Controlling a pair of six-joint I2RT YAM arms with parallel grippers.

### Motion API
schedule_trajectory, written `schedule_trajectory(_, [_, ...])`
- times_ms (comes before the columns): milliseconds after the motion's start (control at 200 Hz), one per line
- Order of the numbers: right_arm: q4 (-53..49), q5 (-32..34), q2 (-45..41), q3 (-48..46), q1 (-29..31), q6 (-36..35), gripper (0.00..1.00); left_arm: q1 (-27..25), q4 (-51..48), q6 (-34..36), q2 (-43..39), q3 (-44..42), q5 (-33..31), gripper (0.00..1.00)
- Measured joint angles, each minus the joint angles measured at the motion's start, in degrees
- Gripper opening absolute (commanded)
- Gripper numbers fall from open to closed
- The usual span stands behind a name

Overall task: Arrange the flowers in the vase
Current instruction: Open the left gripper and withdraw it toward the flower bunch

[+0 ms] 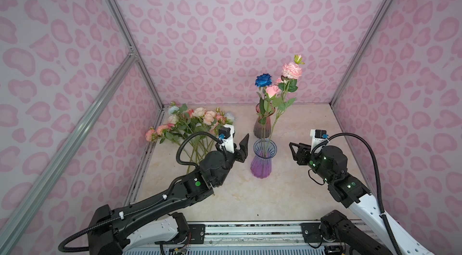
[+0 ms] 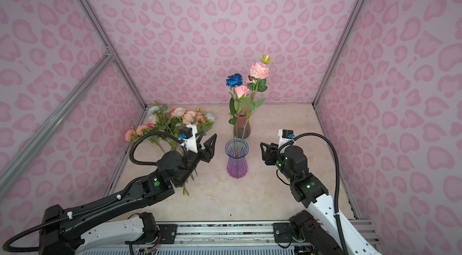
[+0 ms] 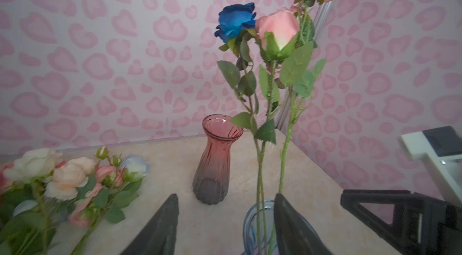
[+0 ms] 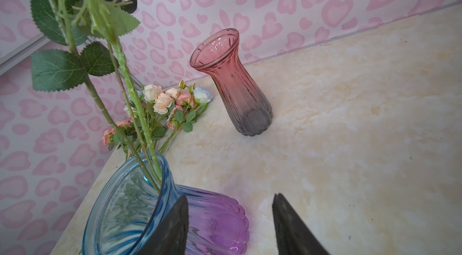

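My left gripper (image 1: 243, 149) hangs with its jaws apart and nothing between them, just beside the blue vase (image 1: 264, 160) on its left; the right gripper (image 1: 295, 150) sits on the vase's other side, a little further off, jaws likewise apart and empty; three flowers (image 1: 272, 91) stand tall in that vase — a deep blue one and two pink — fanned a little; the red vase (image 1: 262, 127) behind it holds nothing; the rest of the flowers, the loose bunch (image 1: 192, 120), lie flat on the table (image 1: 250, 198) in the back left corner;

I judge the next job is fetching another stem, and it turns on this: the bunch lies to the left of and behind the left gripper, partly hidden by that arm, blooms toward the back, stems running forward and converging near the forearm, so the long axis is roughly back to front, and the left arm is clearly the nearer; the right would have to cross past the standing stems; room is tight on the far side, since the bunch sits close against the left wall (image 1: 140, 106) and the table's left edge; the front middle of the table is bare, good for swinging out; the risk I see is brushing the tall stems when turning away from the vase
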Motion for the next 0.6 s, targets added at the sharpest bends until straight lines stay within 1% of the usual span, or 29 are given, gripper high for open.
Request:
schedule_trajectory(105, [0.0, 1.0, -2.0, 0.0, 0.2, 0.0, 0.58, 1.2, -8.7, -5.8, -7.5, -5.1, -5.4, 0.74])
schedule_trajectory(170, [-0.1, 3.1, -3.2, 0.3, 0.1, 0.0, 0.59, 3.0, -15.8, -11.6, -11.8, -7.7, -8.2, 0.76])
schedule_trajectory(250, [-0.4, 4.9, -3.0, 2.1, -0.8, 0.0, 0.59, 6.1, -24.7, -18.9, -15.3, -9.5, -9.9, 0.77])
schedule_trajectory(310, [-0.2, 5.9, -2.0, 3.8, -1.5, 0.0, 0.59, 8.6, -31.1, -24.0, -16.7, -10.0, -10.1, 0.77])
schedule_trajectory(400, [0.4, 6.2, 0.1, 5.0, -2.2, 0.0, 0.59, 12.4, -38.3, -29.2, -16.9, -10.0, -9.2, 0.78])
schedule_trajectory(495, [0.5, 5.9, 2.6, 5.0, -2.8, 0.3, 0.59, 16.5, -43.9, -32.1, -14.8, -9.1, -6.6, 0.78])
schedule_trajectory(600, [0.5, 5.6, 4.7, 5.3, -2.9, 1.2, 0.59, 19.9, -47.8, -33.4, -11.5, -7.7, -3.2, 0.77])
